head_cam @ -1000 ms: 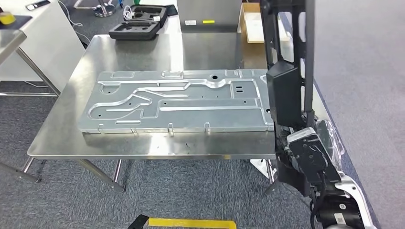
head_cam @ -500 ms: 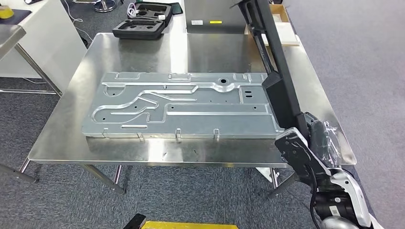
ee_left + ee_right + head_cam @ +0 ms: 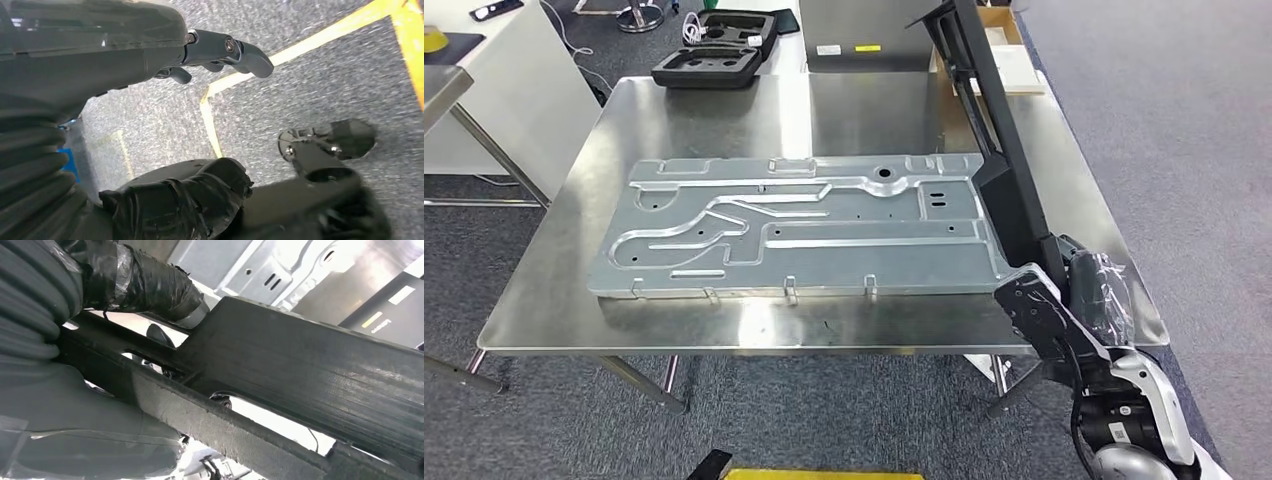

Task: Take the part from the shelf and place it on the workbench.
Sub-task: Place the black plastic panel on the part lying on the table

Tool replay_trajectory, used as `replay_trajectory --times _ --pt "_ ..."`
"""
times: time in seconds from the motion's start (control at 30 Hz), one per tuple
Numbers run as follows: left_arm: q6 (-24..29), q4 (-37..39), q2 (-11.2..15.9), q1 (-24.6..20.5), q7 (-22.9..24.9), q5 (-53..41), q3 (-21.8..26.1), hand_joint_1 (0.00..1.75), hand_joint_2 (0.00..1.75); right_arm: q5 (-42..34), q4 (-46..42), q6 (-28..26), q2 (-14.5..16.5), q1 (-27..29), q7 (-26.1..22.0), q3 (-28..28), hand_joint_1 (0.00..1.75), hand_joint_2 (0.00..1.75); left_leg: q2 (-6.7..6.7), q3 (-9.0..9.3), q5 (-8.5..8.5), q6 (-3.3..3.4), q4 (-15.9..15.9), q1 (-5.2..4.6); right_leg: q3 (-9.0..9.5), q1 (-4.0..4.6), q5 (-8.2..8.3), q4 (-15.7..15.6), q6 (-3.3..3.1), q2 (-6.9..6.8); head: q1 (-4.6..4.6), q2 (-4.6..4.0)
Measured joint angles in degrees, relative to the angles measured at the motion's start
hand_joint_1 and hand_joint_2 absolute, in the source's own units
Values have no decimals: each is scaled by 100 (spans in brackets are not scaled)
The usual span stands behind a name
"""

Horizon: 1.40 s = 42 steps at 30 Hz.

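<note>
The part [image 3: 1009,170] is a long black frame with slots. My right hand [image 3: 1084,295] grips its lower end at the workbench's right front corner. The part leans up and away over the right side of the steel workbench [image 3: 714,110], its far end near the back edge. In the right wrist view the black part [image 3: 300,365] crosses the picture, with my taped thumb [image 3: 150,285] wrapped over it. My left hand [image 3: 150,45] hangs over grey carpet, fingers [image 3: 235,50] apart from the taped thumb [image 3: 185,200], holding nothing.
A large silver stamped panel [image 3: 804,230] covers most of the workbench's middle. A black foam case [image 3: 714,55] and a grey box [image 3: 864,35] sit at the back, with a cardboard box [image 3: 1009,55] to the right. A white table [image 3: 494,80] stands to the left. Yellow tape [image 3: 824,474] marks the floor.
The part has tipped from nearly upright to leaning away over the workbench's right side, and my right hand has lowered. The whole view has shifted slightly.
</note>
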Motion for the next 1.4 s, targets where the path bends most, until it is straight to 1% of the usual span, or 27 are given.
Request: replay_trajectory --times 0.03,0.13,0.2,0.23,0.3,0.33,0.37,0.4,0.47,0.5,0.53,0.6,0.67,0.7,0.73,0.8,0.83,0.87,0.9,0.97,1.03,1.13,1.2,1.27,1.33,1.37,1.4 --pt "1 1 -1 -4 0 0 1 0 175 -1 6 0 -1 -2 0 0 154 175 -3 73 0 24 -145 -7 -2 10 -13 5 34 3 2 0" --pt "2 1 -1 9 1 0 1 0 175 -2 26 0 -2 -2 0 0 154 175 -12 115 -54 139 -217 -25 9 8 -34 -24 126 7 0 0" --pt "2 1 -1 12 2 0 1 0 175 -2 39 0 -2 -10 0 0 154 175 -9 168 -59 215 -268 -15 -84 -1 -177 211 172 2 16 0" --pt "2 1 1 7 2 0 0 0 175 -2 49 1 -2 -14 0 0 154 175 -8 191 -64 242 -282 -13 -238 2 -310 518 181 0 25 0" --pt "2 1 3 -5 2 1 -1 0 175 -10 72 18 -2 -14 0 0 154 175 -7 213 -89 283 -278 -32 -685 21 -563 1305 178 -1 34 0" --pt "2 1 3 -6 2 2 -1 0 175 -22 84 40 -1 -8 0 0 154 175 -8 225 -104 298 -272 -45 -869 32 -589 1562 168 -2 33 0" --pt "2 1 3 -4 2 3 -1 0 175 -40 96 69 -1 -3 0 0 154 175 -10 242 -125 310 -262 -58 -955 40 -507 1613 151 -1 33 0" --pt "2 1 3 -1 1 4 0 0 175 -59 105 105 -1 -2 1 0 154 175 -15 265 -150 316 -249 -68 -929 50 -324 1445 125 -1 33 0" --pt "1 1 2 1 -12 6 1 0 175 -86 117 189 0 -10 2 1 154 175 -27 317 -210 308 -224 -82 -656 80 120 728 50 -1 32 0" --pt "0 0 1 -4 -24 8 0 0 175 -91 121 237 -1 -23 2 1 154 175 -33 327 -235 295 -210 -91 -515 100 241 397 17 0 32 0" --pt "0 0 -1 -9 -35 10 -1 0 175 -93 128 284 -1 -40 3 2 154 175 -37 327 -248 274 -212 -96 -424 119 285 193 -8 3 30 0" --pt "0 0 0 -14 -49 15 0 0 175 -95 151 363 -2 -71 4 4 154 175 -39 320 -256 223 -226 -101 -373 137 249 75 -32 14 22 0" --pt "1 0 18 -11 -52 21 0 0 175 -95 182 437 -2 -83 4 4 154 175 -33 319 -307 161 -199 -109 -331 105 249 33 -71 16 11 0" --pt "1 0 24 -13 -53 27 -1 0 175 -94 200 479 -2 -90 4 5 154 175 -27 265 -391 131 -62 -109 -300 85 248 10 -94 10 2 0" --pt "1 -1 30 -15 -54 33 -1 0 175 -92 218 521 -2 -102 5 7 154 175 -20 144 -522 101 189 -106 -269 72 244 -6 -117 2 -12 0" --pt "1 -1 25 -15 -49 44 -1 0 175 -85 258 626 -2 -122 6 15 154 175 -9 -259 -820 63 942 -84 -243 75 225 -5 -148 -9 -34 0" --pt "3 -1 25 -10 -43 49 -1 0 175 -78 280 702 -2 -126 7 21 154 175 -8 -449 -879 53 1239 -78 -233 78 209 0 -156 -9 -38 0" --pt "8 -1 26 -3 -37 53 -1 0 175 -64 305 807 -2 -128 7 28 154 175 -7 -555 -830 49 1354 -75 -218 81 191 7 -159 -8 -38 0" --pt "13 -1 27 2 -27 55 -1 0 175 -44 331 927 -2 -136 7 36 154 175 -7 -554 -672 55 1251 -74 -197 82 169 15 -159 -4 -38 0" --pt "18 -1 31 1 -7 52 -1 0 175 52 393 1250 -2 -170 7 58 154 175 -7 -273 -206 103 529 -76 -135 83 113 28 -145 5 -38 0" --pt "13 -1 33 -12 -40 52 -1 0 175 245 465 1607 -3 -220 7 73 154 175 -6 6 20 154 -77 -95 -110 100 69 38 -109 14 -33 0" --pt "-1 -1 26 -8 -270 88 -1 0 175 548 540 2012 -37 -261 7 42 154 175 -10 92 1 213 -242 -97 -108 105 46 11 -25 17 -30 0" --pt "0 -1 11 3 -385 115 -1 0 175 638 558 2126 -76 -280 7 -36 154 175 -9 159 12 270 -319 -69 -146 104 -56 141 31 11 -11 0" --pt "3 -1 0 -2 -423 122 -1 0 175 672 576 2148 -98 -305 7 -118 154 175 -3 213 10 317 -359 -54 -416 92 -326 705 72 8 13 0" --pt "26 -1 -3 -8 -421 124 -1 0 175 704 609 2150 -103 -294 7 -154 154 175 2 225 -11 343 -353 -53 -830 73 -566 1421 105 8 16 0" --pt "48 -1 -6 -6 -416 125 -1 0 175 723 631 2153 -103 -274 7 -158 154 175 2 231 -24 344 -348 -53 -959 62 -558 1585 119 8 16 0" --pt "70 -1 -11 -3 -414 125 -1 0 175 751 658 2165 -103 -256 7 -166 154 175 0 239 -39 338 -339 -51 -988 50 -444 1542 129 7 15 0"
